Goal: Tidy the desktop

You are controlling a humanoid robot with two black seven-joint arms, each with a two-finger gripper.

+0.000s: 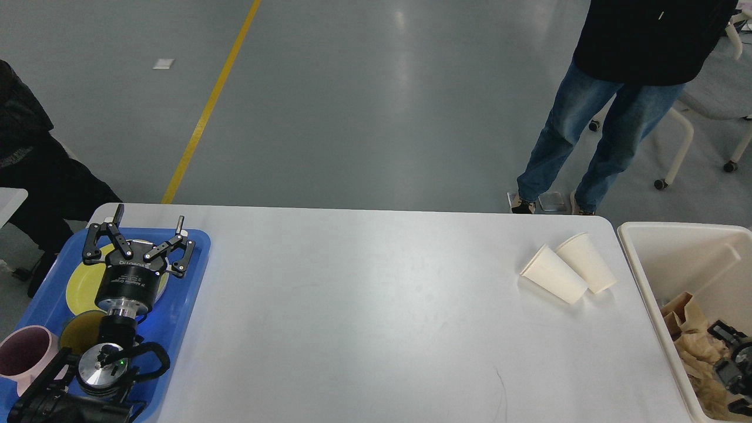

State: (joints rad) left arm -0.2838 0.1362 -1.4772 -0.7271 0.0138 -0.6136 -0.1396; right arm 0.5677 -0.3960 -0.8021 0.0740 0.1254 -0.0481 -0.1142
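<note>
Grey floor beyond; desktop (pixel 352 305) mostly clear. Dishes in blue tray (pixel 182 305) far left, left gripper (pixel 147 226) spread, empty. Two paper cups (pixel 567 267) remain, near bin (pixel 652 282). Right gripper (pixel 731 358) prob. inside bin, state unclear.

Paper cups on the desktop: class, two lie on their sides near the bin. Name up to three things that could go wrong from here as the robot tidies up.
1. The two paper cups lie tipped and touching on the desktop; grasping one could roll the other away.
2. The right gripper sits inside the cream bin among crumpled brown paper; lifting out could snag paper.
3. The left gripper hangs open over the yellow plate in the blue tray; lowering might knock the dishes.
</note>
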